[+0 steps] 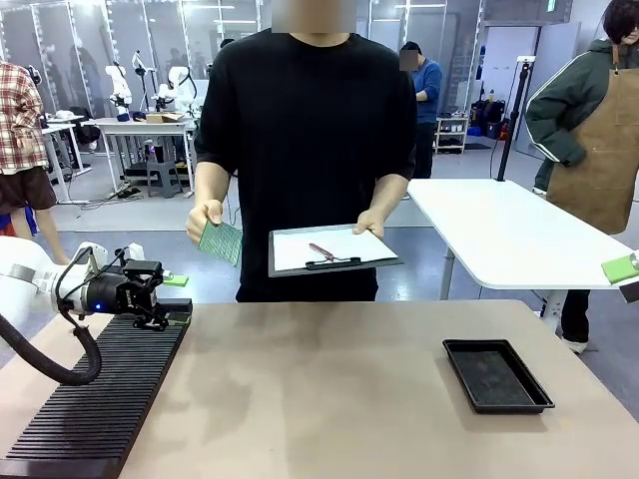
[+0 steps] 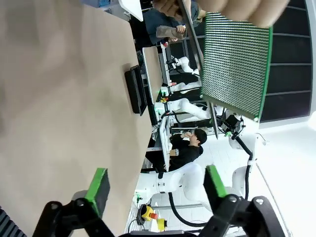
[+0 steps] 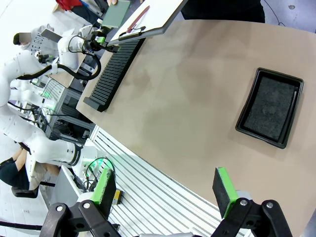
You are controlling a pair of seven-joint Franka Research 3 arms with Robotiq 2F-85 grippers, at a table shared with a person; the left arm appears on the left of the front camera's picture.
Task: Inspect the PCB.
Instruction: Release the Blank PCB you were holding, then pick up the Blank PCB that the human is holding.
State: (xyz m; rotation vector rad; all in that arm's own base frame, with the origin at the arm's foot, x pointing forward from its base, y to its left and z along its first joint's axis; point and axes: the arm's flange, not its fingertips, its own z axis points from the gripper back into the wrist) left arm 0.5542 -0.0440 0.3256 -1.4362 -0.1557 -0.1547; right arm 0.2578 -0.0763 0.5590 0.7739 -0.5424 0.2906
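While the person's hand [image 1: 205, 222] holds the thin, flat green PCB [image 1: 222, 241] by one edge beyond the table's far side, apart from both arms, the left gripper [image 1: 178, 299] stands over the end of a black ribbed rack [image 1: 100, 389], green pads spread wide with nothing between them. The right gripper [image 3: 165, 190] gapes equally empty above the matte tan tabletop [image 3: 187, 98], its shallow black rectangular tray [image 3: 270, 106] well apart.
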